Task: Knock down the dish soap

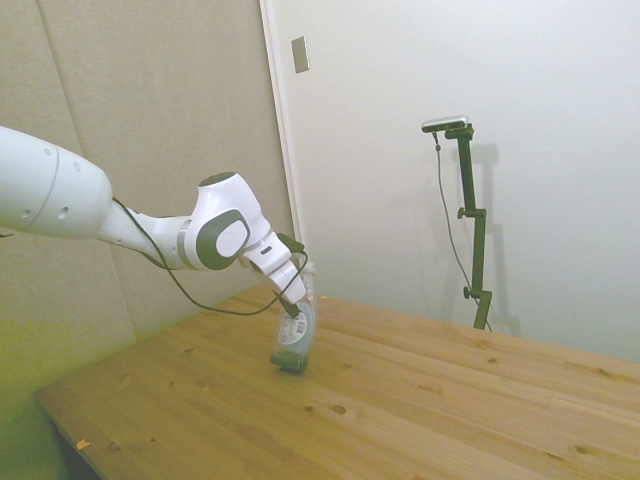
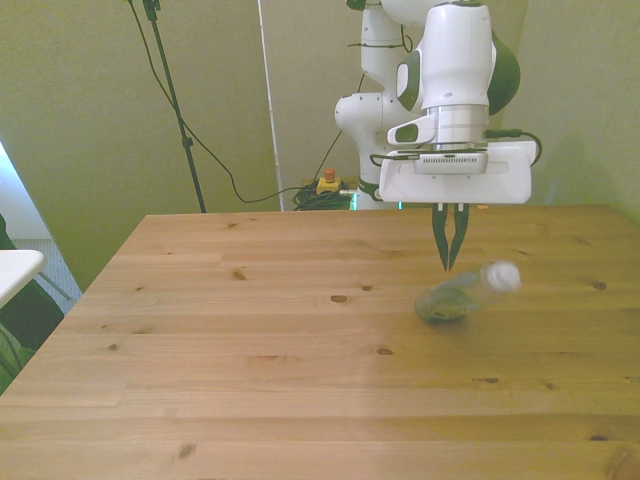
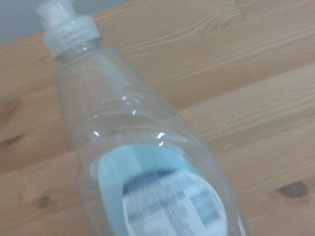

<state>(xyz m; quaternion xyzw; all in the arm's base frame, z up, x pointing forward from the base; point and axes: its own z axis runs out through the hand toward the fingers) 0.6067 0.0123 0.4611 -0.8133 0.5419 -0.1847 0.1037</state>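
Front view: the dish soap is seen tilted steeply, cap toward the front view's right, just below the gripper, whose fingers are pressed together.

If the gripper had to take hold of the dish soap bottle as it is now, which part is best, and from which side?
Probably the narrow shoulder just below the white cap. The dish soap is tilted, cap toward the front view's right, base still on the table, so the gripper, now shut beside it, could open and come from above, closing across the slim part. The wide labelled body looks harder to span.
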